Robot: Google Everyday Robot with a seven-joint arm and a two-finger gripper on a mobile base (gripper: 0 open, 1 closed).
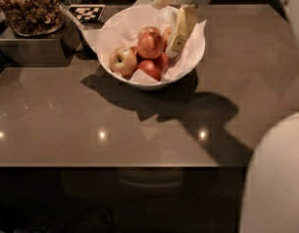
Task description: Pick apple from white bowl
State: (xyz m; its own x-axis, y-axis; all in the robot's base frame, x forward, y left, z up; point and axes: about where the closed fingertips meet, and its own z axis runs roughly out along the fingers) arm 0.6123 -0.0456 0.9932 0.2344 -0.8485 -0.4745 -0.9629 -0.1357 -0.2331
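Camera view showed your hand (178,35) in the white bowl (140,84), just beside the apple (150,44) topping the pile, spread open; you likely needed to centre over it first.

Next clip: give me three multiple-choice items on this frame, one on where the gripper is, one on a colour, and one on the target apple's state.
1. Where is the gripper?
A. outside the white bowl, on its left
B. over the bowl's right half, beside the apple
C. out of view

2. What colour is the leftmost apple in the bowl?
A. yellow-green
B. brown
C. purple

3. The large red-orange apple is:
A. lying in the bowl on top of other apples
B. on the table
C. lifted clear of the bowl

Answers:
1 B: the gripper hangs inside the rim, right of the apple.
2 A: its skin is pale yellow-green.
3 A: it sits on the pile.
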